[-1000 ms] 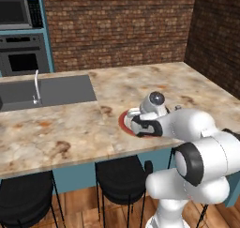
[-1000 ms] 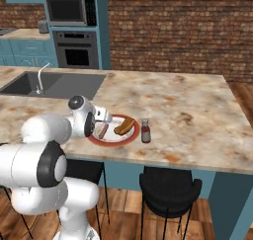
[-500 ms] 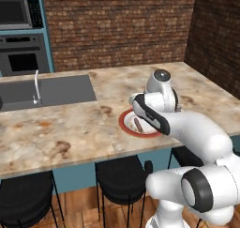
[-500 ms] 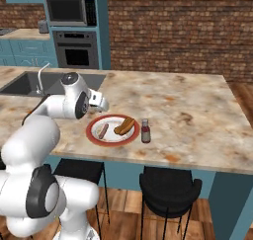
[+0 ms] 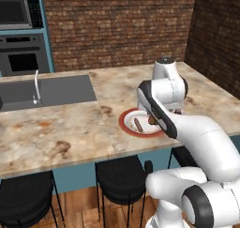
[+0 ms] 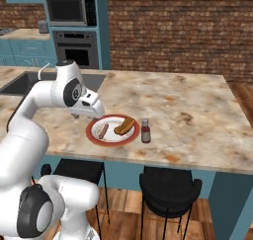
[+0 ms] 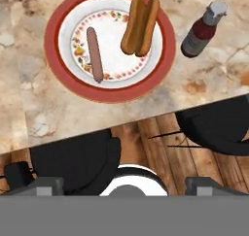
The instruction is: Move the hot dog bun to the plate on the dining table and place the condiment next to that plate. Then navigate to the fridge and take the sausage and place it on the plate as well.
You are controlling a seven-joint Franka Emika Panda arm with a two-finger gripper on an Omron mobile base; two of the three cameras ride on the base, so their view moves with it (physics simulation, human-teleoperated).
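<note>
Hand view, looking down: plate (image 7: 110,43) near the front edge of the dining table (image 7: 29,109), with the sausage (image 7: 94,54) and the hot dog bun (image 7: 140,25) lying apart on its white centre, and the condiment (image 7: 203,30) upright just beside the rim. In the left base view the arm hides the bun and bottle; the right base view shows all three. Gripper (image 7: 124,185) wide open, empty, raised clear above the plate.

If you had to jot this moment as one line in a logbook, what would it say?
sausage: on plate | hot dog bun: on plate | condiment: upright beside plate | fingers: open, empty, above table edge
</note>
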